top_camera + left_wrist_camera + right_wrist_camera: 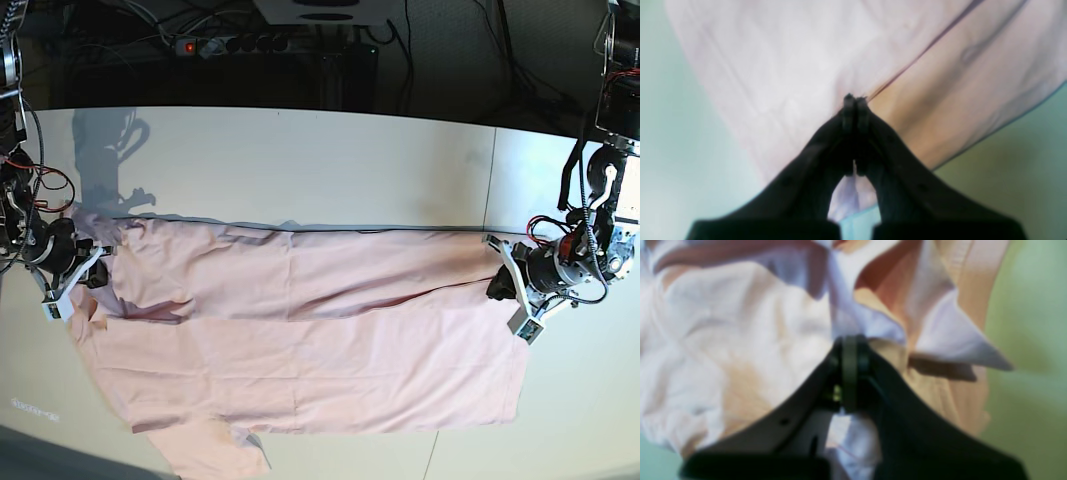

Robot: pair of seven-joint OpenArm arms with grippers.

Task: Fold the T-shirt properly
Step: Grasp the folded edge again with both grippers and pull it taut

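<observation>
Evidently mid-fold: left hand [505,283] and right hand [92,275], each clamped tight on an opposite end of the T-shirt [300,330]. Spread lengthwise across the bench [300,160], stretched taut, probably to keep the crease straight.

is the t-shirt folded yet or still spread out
Partly folded: the T-shirt lies spread across the table, its upper strip doubled over lengthwise.

The left gripper [503,283] is held low at the base view's right side, its jaws pressed together on an edge of the T-shirt [300,340]. The right gripper [88,275] is positioned at the opposite side, likewise clamped on the cloth.
</observation>
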